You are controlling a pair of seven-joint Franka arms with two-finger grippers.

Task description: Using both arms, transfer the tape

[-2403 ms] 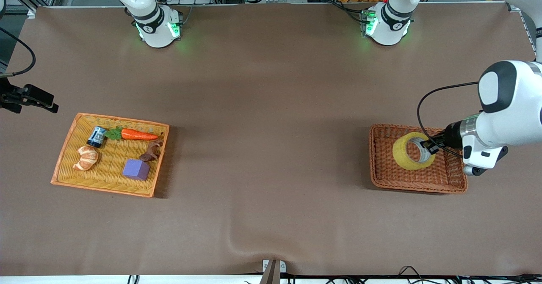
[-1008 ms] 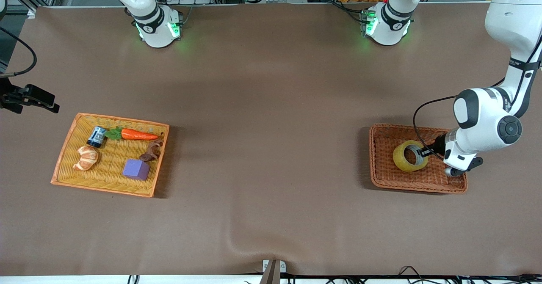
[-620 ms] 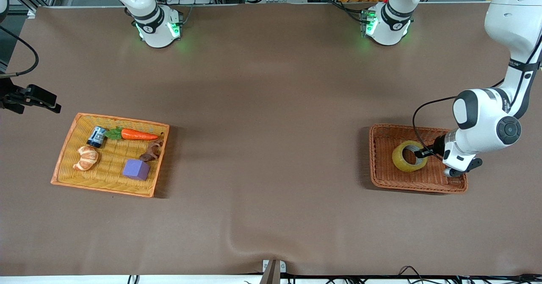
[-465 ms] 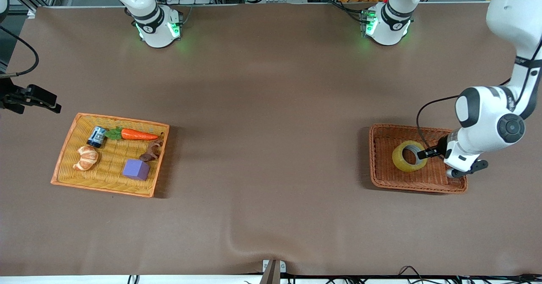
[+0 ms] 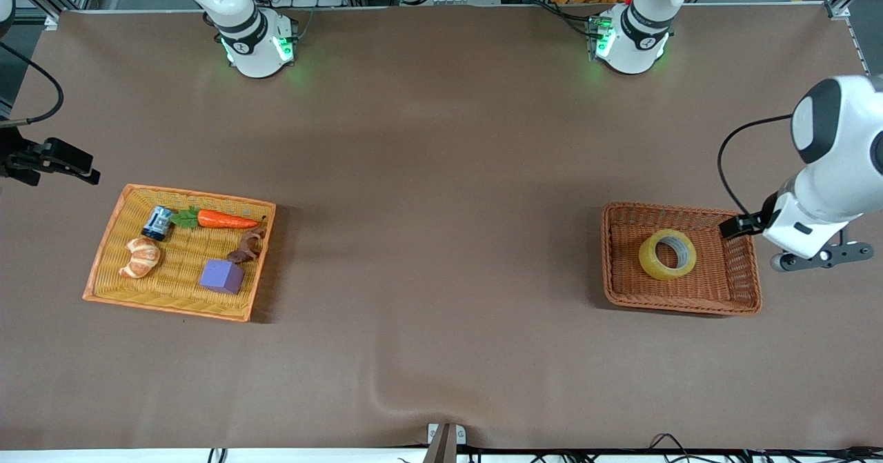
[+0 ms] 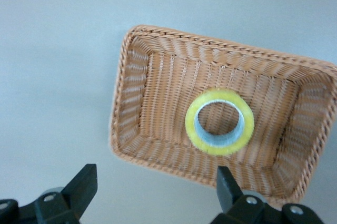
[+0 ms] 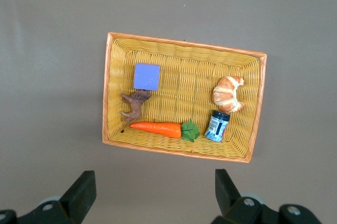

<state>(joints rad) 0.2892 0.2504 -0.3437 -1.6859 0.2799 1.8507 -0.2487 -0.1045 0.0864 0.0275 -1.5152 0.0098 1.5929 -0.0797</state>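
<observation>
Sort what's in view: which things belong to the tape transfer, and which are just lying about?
Belongs to the job:
- tape, lying flat in the brown wicker basket
- left hand, open, over that basket's edge
- right hand, open, waiting above the yellow basket

Lying about, all in the yellow basket:
- carrot
- croissant
- purple cube
- small blue jar
- brown animal figure

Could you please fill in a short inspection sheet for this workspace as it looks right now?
Surface: brown table cover, wrinkled near front edge.
Job's things: tape lies flat in the brown basket, ungripped.
Clutter: yellow basket holds carrot, croissant, purple cube, can, brown figure.
Grippers: left gripper open above the brown basket; right gripper open above the yellow basket, waiting.
Cables: black cable on left arm.
Surroundings: two other white robot arms beyond the table's far edge.
</observation>
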